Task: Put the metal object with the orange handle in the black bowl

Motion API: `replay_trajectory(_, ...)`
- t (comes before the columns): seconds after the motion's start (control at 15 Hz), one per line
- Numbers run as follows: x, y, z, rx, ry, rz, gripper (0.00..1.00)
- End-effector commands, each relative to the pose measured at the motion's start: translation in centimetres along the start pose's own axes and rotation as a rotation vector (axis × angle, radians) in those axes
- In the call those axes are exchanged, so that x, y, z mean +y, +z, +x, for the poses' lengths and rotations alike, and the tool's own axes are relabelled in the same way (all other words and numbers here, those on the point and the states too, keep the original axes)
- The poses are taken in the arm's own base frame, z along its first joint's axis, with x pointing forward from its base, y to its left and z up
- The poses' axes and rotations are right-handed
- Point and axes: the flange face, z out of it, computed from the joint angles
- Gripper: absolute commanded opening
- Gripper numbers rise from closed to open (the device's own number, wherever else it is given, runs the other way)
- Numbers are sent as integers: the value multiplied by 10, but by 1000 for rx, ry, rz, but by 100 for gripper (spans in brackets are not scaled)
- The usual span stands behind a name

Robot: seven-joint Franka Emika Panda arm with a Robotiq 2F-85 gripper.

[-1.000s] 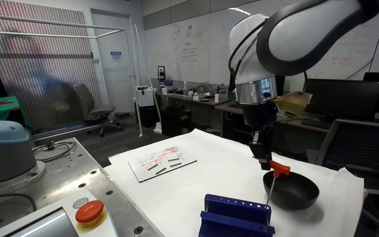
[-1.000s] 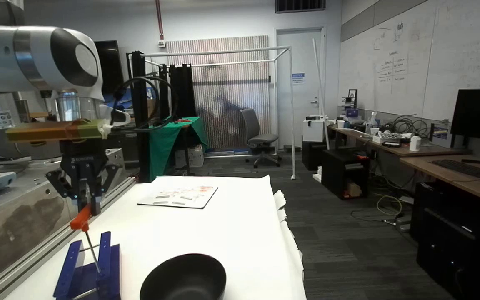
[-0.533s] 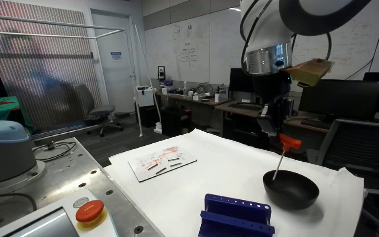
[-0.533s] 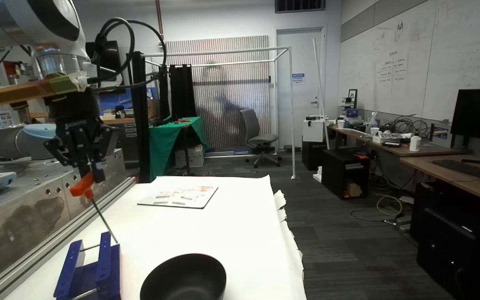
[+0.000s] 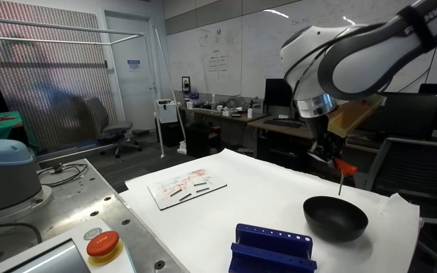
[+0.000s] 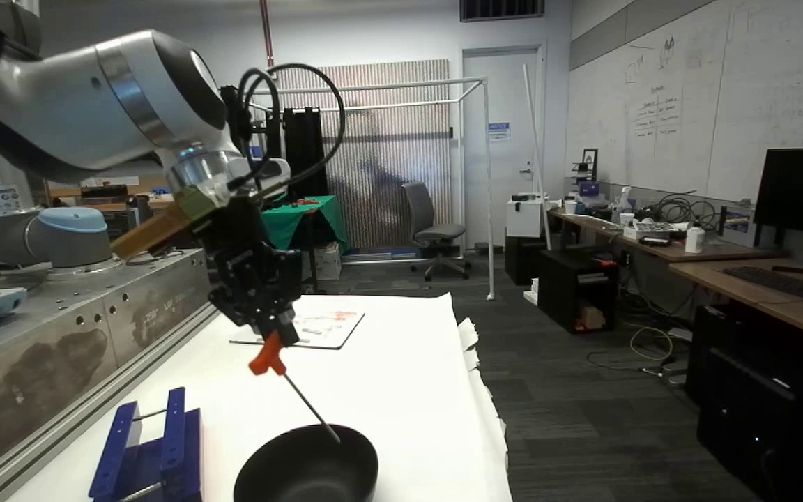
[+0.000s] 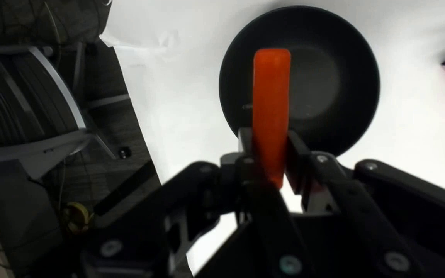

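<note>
- Near the black bowl (image 5: 335, 224), raised off the tabletop (image 5: 249, 201): orange-handled metal tool (image 5: 344, 168), rod (image 6: 311, 408) slanting down.
- Fingers (image 7: 299, 156) clamp its orange handle (image 7: 271, 100).
- Blue holder (image 5: 273, 241) stands left of bowl in both exterior views.

Orange handle (image 7: 272, 88), grey shaft (image 6: 311, 408); black bowl (image 5: 335, 220); dark blue holder (image 5: 273, 240); white paper (image 5: 249, 193).

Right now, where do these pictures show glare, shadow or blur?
In an exterior view, bright streaks glare off the whiteboard, and the black bowl casts a soft shadow on the white sheet; in the wrist view, the jaws, closed on the orange handle, look blurred, while the chair sits in dim light.
</note>
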Motion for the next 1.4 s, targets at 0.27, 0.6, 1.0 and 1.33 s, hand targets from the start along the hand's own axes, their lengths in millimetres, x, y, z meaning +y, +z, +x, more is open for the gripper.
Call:
replay_trajectory(0.27, -18, 76, 35, -117, 36, -31, 14)
replay_trajectory(0.6, -30, 84, 38, -153, 17, 1, 69)
replay_trajectory(1.0, -28, 52, 33, -138, -11, 112, 100)
replay_trajectory(1.33, -9, 8, 19, -72, -77, 324, 100)
